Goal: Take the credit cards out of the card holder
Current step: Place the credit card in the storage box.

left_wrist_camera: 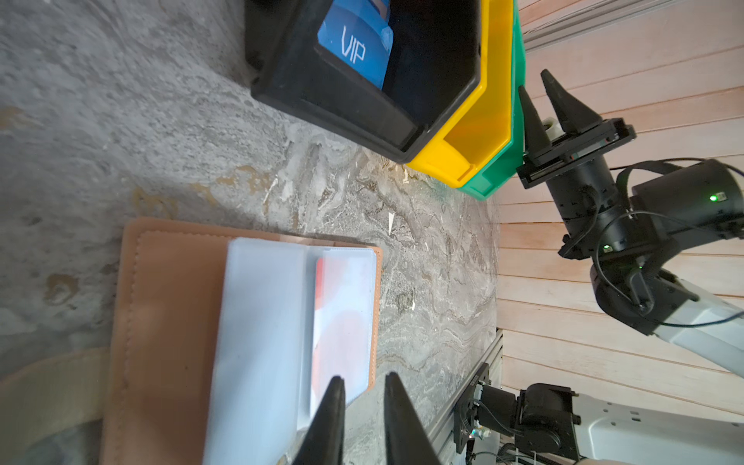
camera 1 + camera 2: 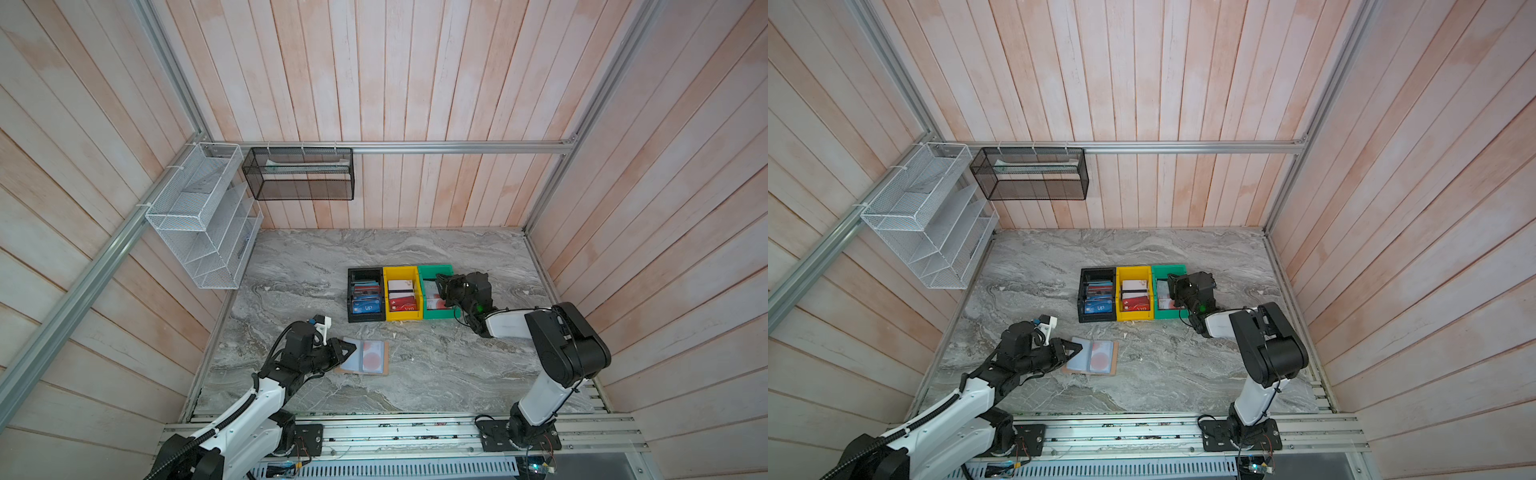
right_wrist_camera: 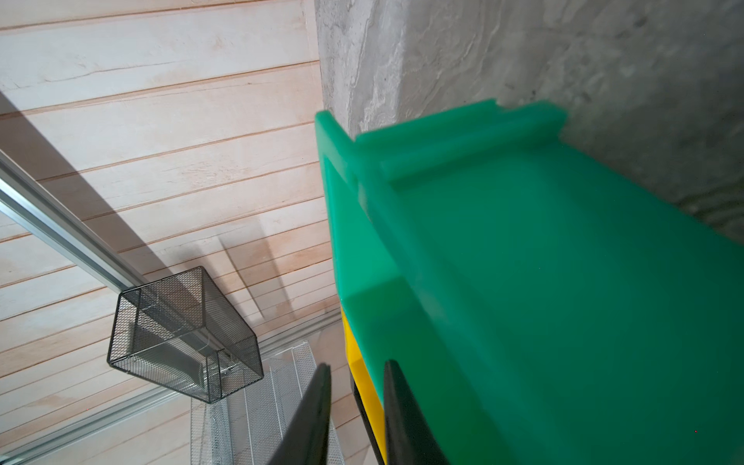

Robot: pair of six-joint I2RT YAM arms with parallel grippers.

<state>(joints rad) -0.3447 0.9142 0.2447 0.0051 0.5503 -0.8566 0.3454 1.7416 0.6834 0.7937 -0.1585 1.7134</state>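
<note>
card holder (image 1: 169,322) tan-brown | sleeves (image 1: 261,322) pale blue | card (image 1: 346,322) whitish, orange-red circle | black bin (image 2: 365,318) | yellow bin (image 2: 402,316) | green bin (image 2: 432,270) | table (image 2: 311,270) grey marbled

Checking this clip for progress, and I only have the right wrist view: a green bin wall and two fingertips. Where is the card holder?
Observer: The card holder lies open on the table, on the robot's side of the black bin.
Operator: Is any card left in it?
Observer: Yes, a whitish card with an orange-red circle sits inside it, behind clear plastic.
Operator: And the left gripper?
Observer: The left gripper is at the holder's edge. Its jaws are slightly apart, with nothing gripped that I can see.
</note>
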